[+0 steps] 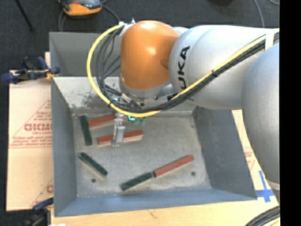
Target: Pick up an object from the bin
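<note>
Reaching down from under the orange wrist cover (146, 55), the gripper (117, 141) is seen in the upper left part of the grey bin (63, 164). It is pointed down at the bin floor. Whether it is spread or pressed together cannot be told.

Right under the gripper a red-brown bar (129, 136) is laid flat on the floor. The bar is crossed by the gripper a little left of its middle. Whether the bar is touched cannot be told. The bar's long side is run from left to right, with the right end tipped a little toward the back wall. Both ends are left showing, one on each side of the gripper.

Just behind it, a second red-brown bar (101, 121) is laid almost the same way, with its right end hidden under the arm. To the left of both, a dark green bar (85, 130) is laid nearly front to back.

Nearer the front, a short dark green bar (92, 164) is set on a slant. Well apart, at the front right, a long dark green bar (136, 181) and a long red bar (174, 165) are laid end to end, slanting up to the right.

A yellow cable (96, 55) is looped round the wrist.
</note>
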`<action>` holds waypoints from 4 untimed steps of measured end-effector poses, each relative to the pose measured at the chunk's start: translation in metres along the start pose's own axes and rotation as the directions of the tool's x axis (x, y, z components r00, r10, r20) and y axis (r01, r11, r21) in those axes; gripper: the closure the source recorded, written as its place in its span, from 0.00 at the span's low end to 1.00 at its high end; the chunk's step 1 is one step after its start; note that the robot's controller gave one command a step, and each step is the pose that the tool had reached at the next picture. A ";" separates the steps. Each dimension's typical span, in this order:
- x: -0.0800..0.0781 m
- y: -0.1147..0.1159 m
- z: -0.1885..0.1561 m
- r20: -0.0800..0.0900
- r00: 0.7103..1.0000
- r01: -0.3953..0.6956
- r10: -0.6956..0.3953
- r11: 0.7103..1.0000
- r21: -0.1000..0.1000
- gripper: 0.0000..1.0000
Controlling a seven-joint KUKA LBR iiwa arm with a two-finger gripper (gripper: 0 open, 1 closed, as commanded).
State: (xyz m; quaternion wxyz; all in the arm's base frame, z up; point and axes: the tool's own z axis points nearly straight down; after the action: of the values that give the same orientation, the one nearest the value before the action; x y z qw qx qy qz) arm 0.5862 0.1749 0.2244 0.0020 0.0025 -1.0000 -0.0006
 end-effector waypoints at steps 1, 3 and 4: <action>-0.002 -0.001 -0.005 0.008 1.000 -0.004 0.004 1.000 -0.001 0.00; -0.005 -0.072 0.153 0.008 1.000 0.024 -0.024 1.000 0.001 0.00; -0.019 -0.067 0.153 0.009 0.999 0.040 -0.040 0.999 0.002 0.00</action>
State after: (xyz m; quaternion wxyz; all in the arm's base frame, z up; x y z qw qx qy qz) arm 0.6046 0.1079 0.0711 -0.0023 0.0224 -0.9997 0.0002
